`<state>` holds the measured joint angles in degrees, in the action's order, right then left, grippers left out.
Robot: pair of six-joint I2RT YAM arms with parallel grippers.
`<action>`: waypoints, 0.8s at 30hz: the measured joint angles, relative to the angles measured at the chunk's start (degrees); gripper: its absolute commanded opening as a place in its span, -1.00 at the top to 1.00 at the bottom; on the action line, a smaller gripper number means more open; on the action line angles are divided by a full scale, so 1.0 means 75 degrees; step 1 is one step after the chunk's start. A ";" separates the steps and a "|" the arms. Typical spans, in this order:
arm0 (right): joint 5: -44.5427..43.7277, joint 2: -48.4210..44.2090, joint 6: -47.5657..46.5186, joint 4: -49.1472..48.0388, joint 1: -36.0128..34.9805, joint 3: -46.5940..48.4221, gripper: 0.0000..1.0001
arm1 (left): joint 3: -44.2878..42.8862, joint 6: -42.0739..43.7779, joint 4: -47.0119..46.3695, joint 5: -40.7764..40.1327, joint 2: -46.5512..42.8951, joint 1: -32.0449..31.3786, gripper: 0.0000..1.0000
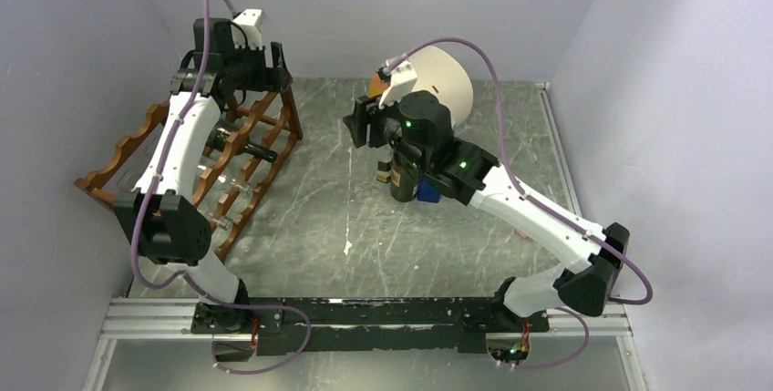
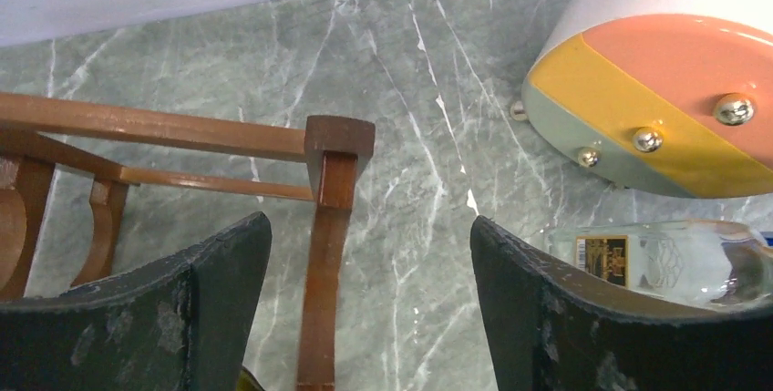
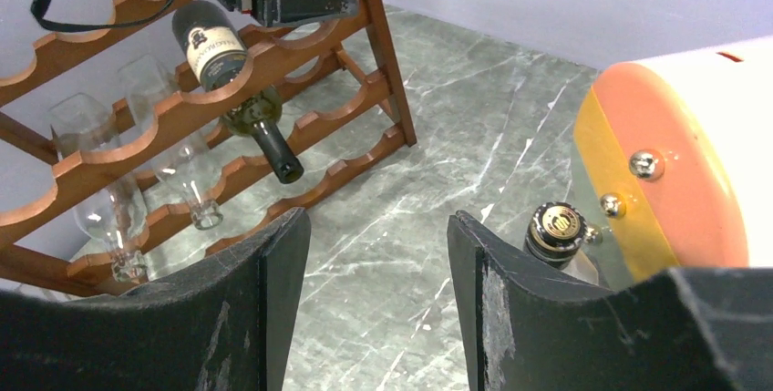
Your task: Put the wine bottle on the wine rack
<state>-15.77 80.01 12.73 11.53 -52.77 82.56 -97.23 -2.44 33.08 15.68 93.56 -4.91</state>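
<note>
Tabletop (image 3: 456,136) spans between wine rack (image 3: 182,104) and parted right claw (image 3: 374,227).

1. Top view: left arm (image 1: 178,149) covers much of the rack (image 1: 123,149).
2. Capped bottle (image 3: 556,227): body hidden behind the right hand (image 3: 374,222).
3. Clear bottle (image 2: 656,259): cut off by the left hand (image 2: 369,225) and picture edge.

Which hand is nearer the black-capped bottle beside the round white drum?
Right. The right hand hovers just beside the bottle; the left hand is farther off, over a corner of the wine rack.
</note>
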 measured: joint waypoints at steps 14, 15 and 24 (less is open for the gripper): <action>-0.0388 -0.0536 -0.0067 0.0070 0.0017 -0.0329 -0.19 | -0.1128 0.1268 0.0938 0.1137 0.1437 0.0291 0.04; -0.0399 -0.0548 -0.0064 0.0073 0.0017 -0.0329 -0.19 | -0.1177 0.1355 0.1055 0.1201 0.1515 0.0291 0.11; -0.0417 -0.0568 -0.0006 0.0195 0.0023 -0.0332 -0.17 | -0.1807 0.2031 0.1580 0.1291 0.1929 0.0321 0.85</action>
<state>-18.90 75.75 12.69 12.99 -52.60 80.07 -110.78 12.80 44.93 25.36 108.03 -2.50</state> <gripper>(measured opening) 0.588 0.216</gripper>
